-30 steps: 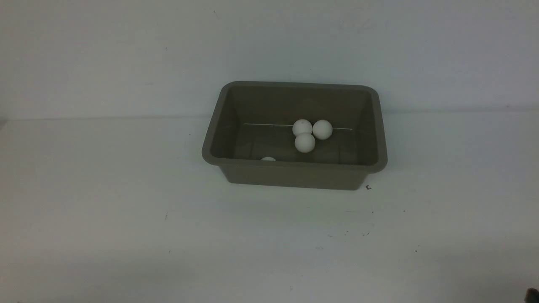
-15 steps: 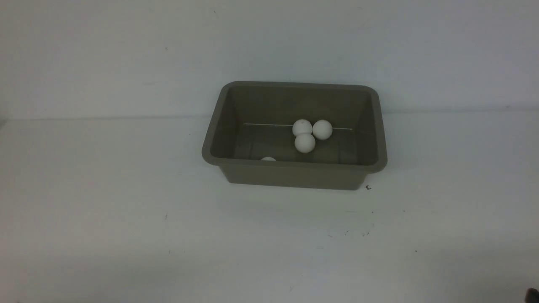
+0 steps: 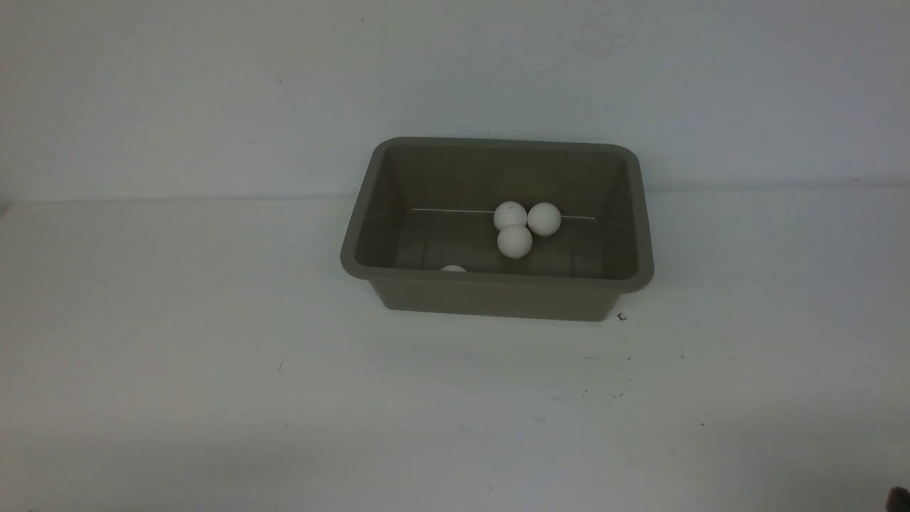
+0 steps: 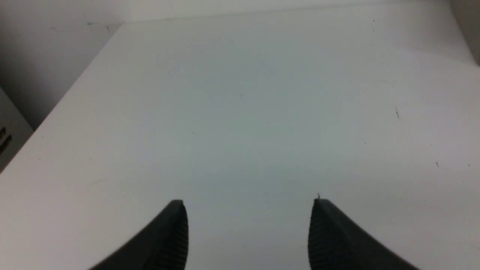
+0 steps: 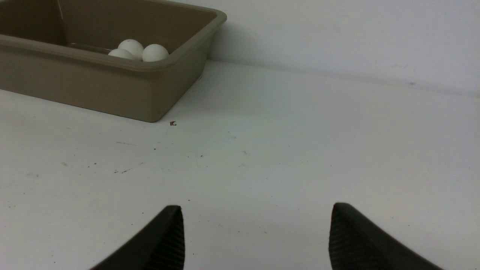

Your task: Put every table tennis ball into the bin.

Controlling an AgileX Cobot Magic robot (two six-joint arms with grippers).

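Observation:
The taupe bin (image 3: 370, 206) stands at the table's middle back. Three white table tennis balls (image 3: 515, 240) cluster on its floor, touching one another. A further ball (image 3: 453, 269) peeks over the near wall. In the right wrist view the bin (image 5: 112, 90) and the balls (image 5: 154, 52) show off to one side. My right gripper (image 5: 257, 210) is open over bare table, nothing between its fingers. My left gripper (image 4: 248, 204) is open too, over bare table away from the bin. In the front view only a dark bit of the right arm (image 3: 899, 496) shows at the bottom right corner.
A small dark speck (image 3: 622, 317) lies on the white table (image 3: 213, 355) by the bin's near right corner. A white wall (image 3: 213, 85) rises behind the bin. The table's left edge (image 4: 71, 90) shows in the left wrist view.

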